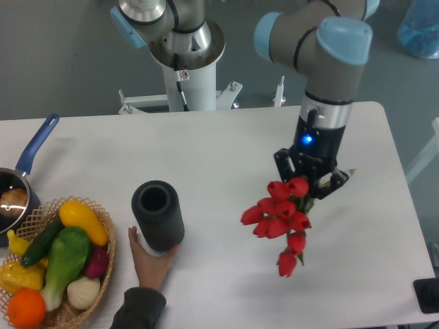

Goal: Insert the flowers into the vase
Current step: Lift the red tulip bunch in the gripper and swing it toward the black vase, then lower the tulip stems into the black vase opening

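The flowers (280, 214), a bunch of red tulip buds on green stems, hang lifted above the table at centre right, buds pointing down toward the camera. My gripper (310, 179) is shut on the flowers' stems just above the buds; the fingertips are partly hidden by leaves. The vase (158, 214), a dark grey ribbed cylinder with an open round mouth, stands upright at centre left, well to the left of the flowers. A person's hand (149, 262) touches the vase's base from the front.
A wicker basket (101, 274) of toy vegetables and fruit sits at the front left. A blue-handled saucepan (27, 164) lies at the left edge. The robot's white base (186, 75) stands behind the table. A dark object (429, 296) is at the lower right corner.
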